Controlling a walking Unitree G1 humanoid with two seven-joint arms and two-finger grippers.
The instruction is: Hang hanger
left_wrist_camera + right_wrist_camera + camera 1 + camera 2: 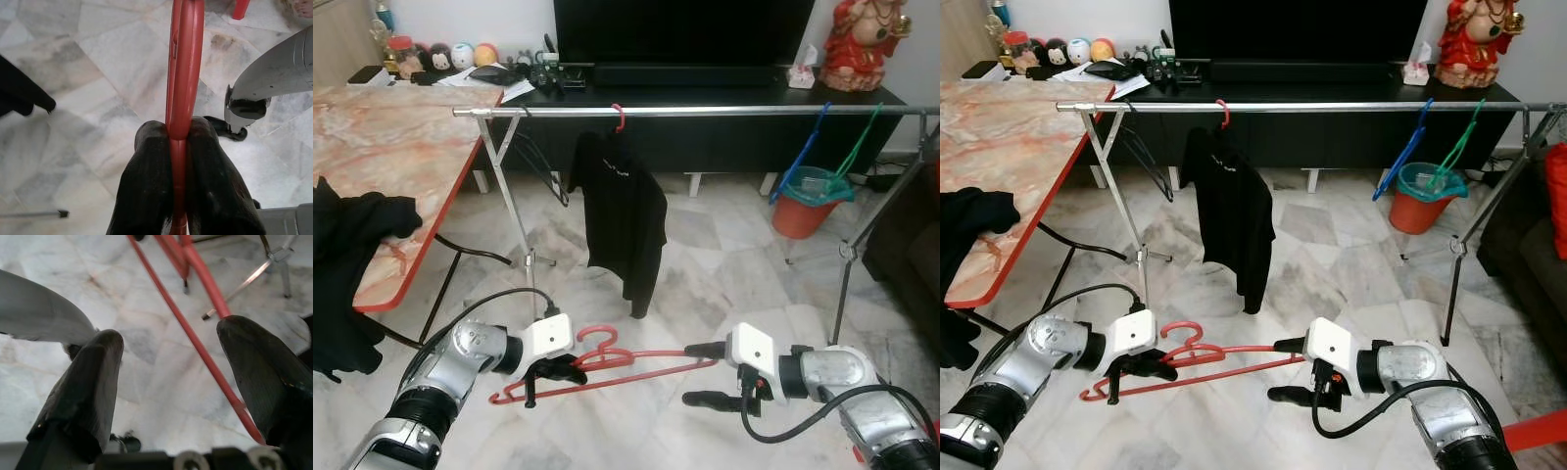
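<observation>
Low over the floor, left claw [551, 372] is clamped on the red hanger [636, 360] near its hook while right claw [705, 374] gapes around its far end, so carrying seems underway; next, lift the hook onto the rail [705, 112].

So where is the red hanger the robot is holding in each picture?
Left eye view: red hanger low in the middle, between the two grippers.
Right eye view: low, left of middle.
Left wrist view: squeezed between the left gripper fingers, running away from the camera.
Right wrist view: thin red bars crossing between the open right gripper fingers.
Shared landmark: the pale marble floor beneath the hanger.
</observation>
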